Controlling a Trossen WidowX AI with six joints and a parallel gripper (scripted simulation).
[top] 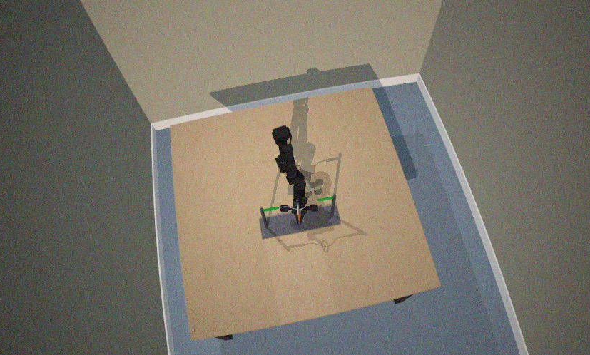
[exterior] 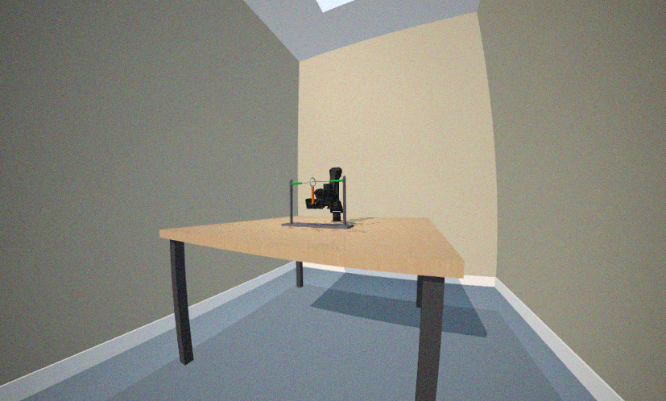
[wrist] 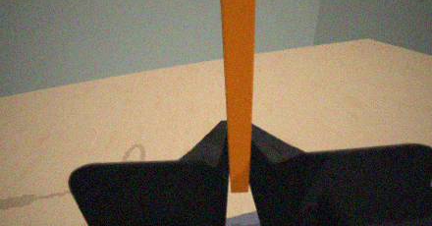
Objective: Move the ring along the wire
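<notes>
My gripper (top: 299,222) (exterior: 312,203) (wrist: 233,127) is shut on the orange handle (top: 299,217) (exterior: 312,193) (wrist: 239,56), which stands upright with the ring above it. The ring (exterior: 309,182) is around the thin grey part of the wire, between the two green parts; any contact is too small to tell. The left green part (top: 270,209) (exterior: 296,183) ends left of the ring. The right green part (top: 325,199) (exterior: 337,180) begins to its right. The ring is outside the wrist view.
The left post (top: 264,218) (exterior: 291,204) and right post (top: 333,207) (exterior: 344,204) rise from a dark base plate (top: 277,228) on the wooden table (top: 354,264) (exterior: 255,238). The arm reaches in from behind the wire. Shadows of the ring and wire lie on the table.
</notes>
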